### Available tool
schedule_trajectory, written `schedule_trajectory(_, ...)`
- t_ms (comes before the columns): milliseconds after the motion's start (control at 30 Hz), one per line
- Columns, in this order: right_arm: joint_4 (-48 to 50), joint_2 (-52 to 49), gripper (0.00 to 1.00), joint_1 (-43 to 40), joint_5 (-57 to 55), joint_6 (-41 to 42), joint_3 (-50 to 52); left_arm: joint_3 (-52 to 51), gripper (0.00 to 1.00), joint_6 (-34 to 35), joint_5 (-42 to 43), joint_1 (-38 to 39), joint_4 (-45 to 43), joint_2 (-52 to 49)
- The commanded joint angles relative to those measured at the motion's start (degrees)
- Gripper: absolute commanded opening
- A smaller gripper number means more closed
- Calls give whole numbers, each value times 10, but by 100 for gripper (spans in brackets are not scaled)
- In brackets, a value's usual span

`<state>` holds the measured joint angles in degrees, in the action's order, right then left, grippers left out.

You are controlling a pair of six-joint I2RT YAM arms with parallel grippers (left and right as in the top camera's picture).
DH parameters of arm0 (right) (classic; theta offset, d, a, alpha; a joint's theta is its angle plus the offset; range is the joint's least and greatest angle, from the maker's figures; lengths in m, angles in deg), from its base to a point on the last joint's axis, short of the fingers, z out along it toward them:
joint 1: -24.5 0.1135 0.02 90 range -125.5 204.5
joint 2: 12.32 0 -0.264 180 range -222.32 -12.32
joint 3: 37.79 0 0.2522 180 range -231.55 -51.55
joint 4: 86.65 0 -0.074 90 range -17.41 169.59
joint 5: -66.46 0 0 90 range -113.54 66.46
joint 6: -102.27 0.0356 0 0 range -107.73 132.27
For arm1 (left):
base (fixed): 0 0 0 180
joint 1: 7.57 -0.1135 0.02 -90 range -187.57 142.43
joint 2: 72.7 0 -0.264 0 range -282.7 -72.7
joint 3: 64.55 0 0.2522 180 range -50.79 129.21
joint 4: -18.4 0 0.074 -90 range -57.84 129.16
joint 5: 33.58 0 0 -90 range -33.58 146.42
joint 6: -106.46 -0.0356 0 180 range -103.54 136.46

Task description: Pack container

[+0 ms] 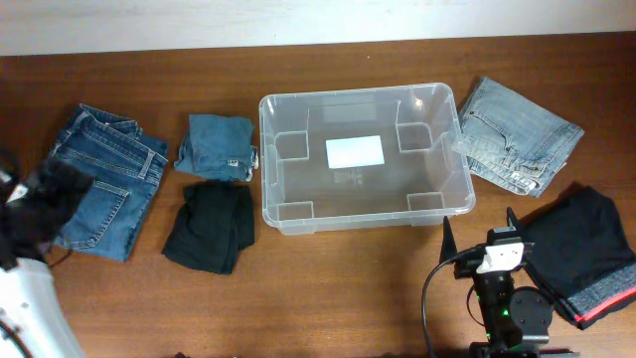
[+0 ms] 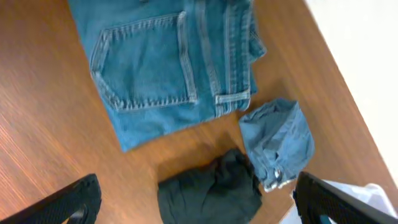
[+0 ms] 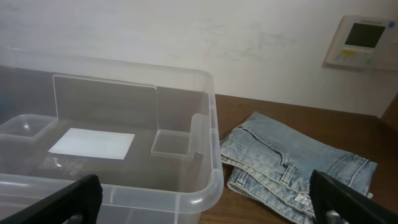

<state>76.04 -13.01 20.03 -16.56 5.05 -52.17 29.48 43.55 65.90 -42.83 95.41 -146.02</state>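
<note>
- The clear, see-through rectangular plastic container [image 1: 266,169] [image 3: 208,134] stands upright on the brown wooden tabletop [image 1: 348,288], open at the top.
- In the overhead view it sits near the middle of the tabletop, towards the far edge, with its long sides running left to right.
- It has rounded corners and a rolled rim.
- A white rectangular label [image 1: 355,151] [image 3: 92,143] lies flat at the centre of its base.
- A small square moulded step shows in each corner of the base.
</note>
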Motion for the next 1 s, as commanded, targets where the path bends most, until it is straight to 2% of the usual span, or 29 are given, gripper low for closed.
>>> schedule_trajectory(0, -2, 5, 99, -5, 3, 6, 3, 1, 99, -57, 127, -61, 9, -30)
schedule_trajectory(167, -2, 5, 99, -5, 3, 6, 3, -23, 100, -64, 171, -90, -2, -56)
schedule_trajectory(533, -2, 5, 98, -5, 3, 6, 3, -40, 99, -80, 222, -83, -7, -64)
schedule_trajectory(667, -2, 5, 99, -5, 3, 6, 3, -40, 99, -116, 257, -54, -15, -64)
schedule_trajectory(967, -2, 5, 99, -5, 3, 6, 3, -40, 99, -139, 227, 36, -20, -64)
